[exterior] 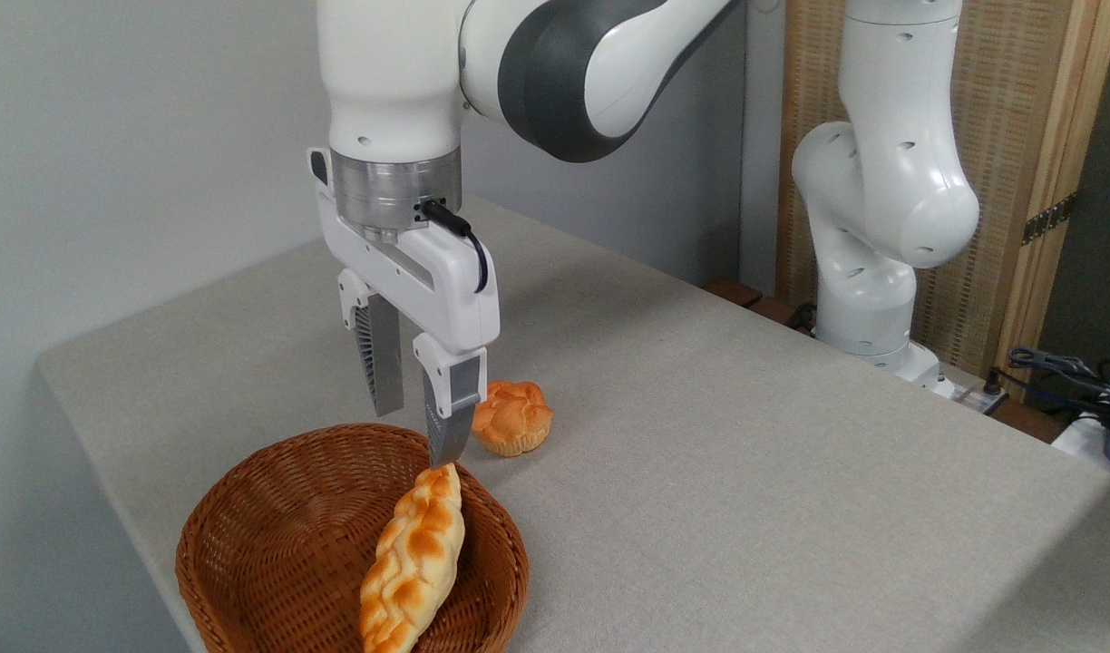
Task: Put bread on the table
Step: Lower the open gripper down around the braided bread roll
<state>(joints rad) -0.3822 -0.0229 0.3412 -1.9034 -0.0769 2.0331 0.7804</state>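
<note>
The bread, a long braided golden-orange loaf with pale ridges, lies slanted in the brown wicker basket, its far tip resting near the rim. My gripper hangs open just above the basket's far side, fingers pointing down. One fingertip hovers right over the loaf's far tip; I cannot tell whether it touches. Nothing sits between the fingers. The table is covered in light grey-beige cloth.
A small round orange bun sits on the cloth just behind the basket, right of my fingers. The arm's white base stands at the far right edge, with cables beyond it. The basket sits near the table's front-left edge.
</note>
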